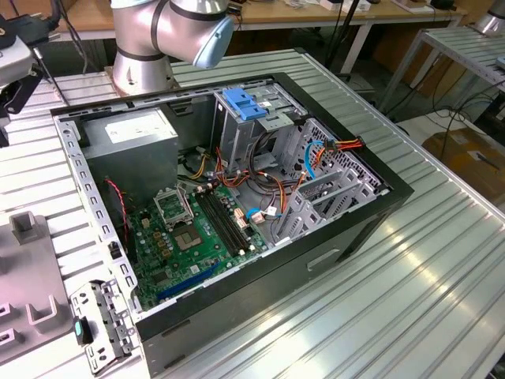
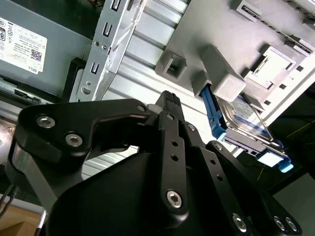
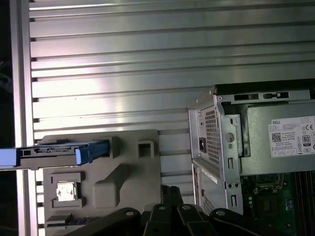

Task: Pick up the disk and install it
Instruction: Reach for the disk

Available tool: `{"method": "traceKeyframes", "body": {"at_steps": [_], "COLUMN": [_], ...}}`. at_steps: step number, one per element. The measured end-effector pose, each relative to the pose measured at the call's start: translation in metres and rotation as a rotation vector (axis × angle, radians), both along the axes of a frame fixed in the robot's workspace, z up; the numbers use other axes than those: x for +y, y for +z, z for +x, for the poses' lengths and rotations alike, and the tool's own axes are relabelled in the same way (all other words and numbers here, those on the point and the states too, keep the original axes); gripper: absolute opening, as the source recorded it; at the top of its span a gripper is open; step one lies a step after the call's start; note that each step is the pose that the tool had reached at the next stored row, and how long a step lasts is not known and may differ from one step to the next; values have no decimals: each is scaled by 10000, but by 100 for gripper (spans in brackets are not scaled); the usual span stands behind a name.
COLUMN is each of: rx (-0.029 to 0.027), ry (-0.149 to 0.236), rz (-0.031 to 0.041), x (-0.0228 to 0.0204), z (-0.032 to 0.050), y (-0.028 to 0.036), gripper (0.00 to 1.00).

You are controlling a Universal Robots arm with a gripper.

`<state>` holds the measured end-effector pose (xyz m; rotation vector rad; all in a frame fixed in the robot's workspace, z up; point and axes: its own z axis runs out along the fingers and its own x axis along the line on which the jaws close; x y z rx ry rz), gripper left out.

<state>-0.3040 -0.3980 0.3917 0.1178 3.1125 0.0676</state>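
we are hovering the end effector (image 2: 169,101) near the disk (image 3: 59,153) in its gray holder (image 3: 123,172), fully closed

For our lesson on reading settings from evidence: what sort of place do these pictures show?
Probably a robotics lab or workshop: a robot arm stands at a ribbed aluminium table beside an open computer case, with cable-hung workbenches behind.

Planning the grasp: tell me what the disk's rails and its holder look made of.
Rails of the disk: bright blue, smooth, moulded shapes, likely plastic. The holder: matte grey, rounded moulded edges, probably plastic, though painted metal cannot be ruled out.
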Motion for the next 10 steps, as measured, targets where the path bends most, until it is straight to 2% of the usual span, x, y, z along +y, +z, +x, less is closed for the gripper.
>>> {"method": "traceKeyframes", "body": {"at_steps": [3, 5, 10], "rx": [0, 0, 1], "ry": [-2, 0, -2], "rz": [0, 0, -1], "x": [36, 60, 72], "z": [-79, -167, -298], "y": [-2, -4, -5], "gripper": [11, 11, 11]}}
